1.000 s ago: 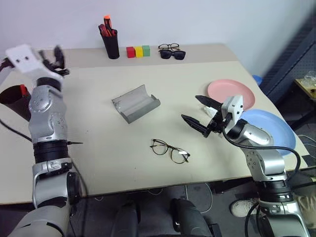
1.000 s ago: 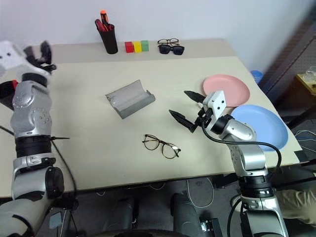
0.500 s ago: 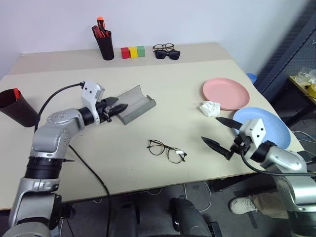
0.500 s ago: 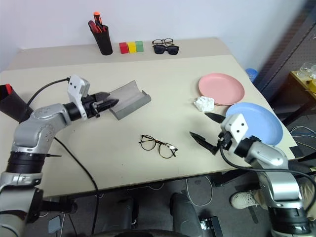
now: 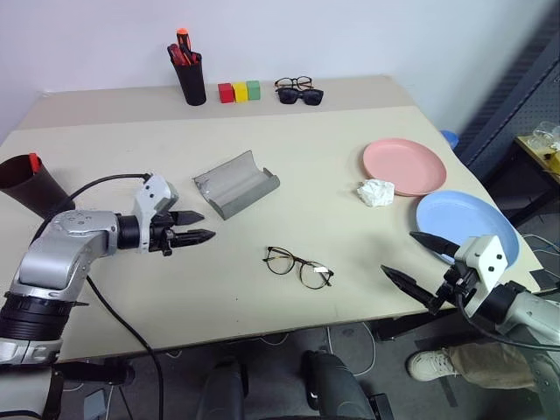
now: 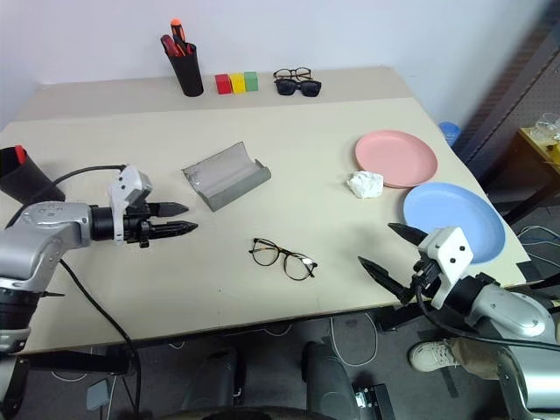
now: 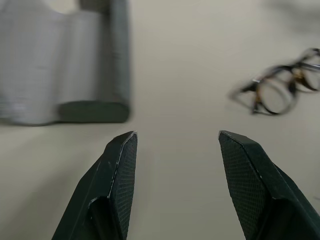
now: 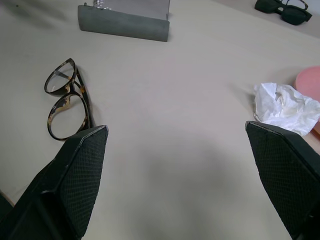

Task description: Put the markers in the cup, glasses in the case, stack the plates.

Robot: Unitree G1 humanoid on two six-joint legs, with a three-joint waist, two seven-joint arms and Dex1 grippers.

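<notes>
My left hand [image 5: 194, 236] is open and empty, with the glasses [image 5: 298, 267] at its 3 o'clock on the counter [image 5: 332, 157]. They look light, thin and fragile; I'd pinch the bridge. My right hand [image 5: 416, 267] gapes wide.

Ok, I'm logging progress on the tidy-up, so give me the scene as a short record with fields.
glasses: on table, not in case
case: open, empty
cup: far left, red-capped marker inside
plates: pink plate and blue plate side by side, unstacked
left gripper: fingers apart, empty, between cup and glasses
right gripper: fingers wide, empty, near blue plate
extra: crumpled tissue by pink plate
</notes>
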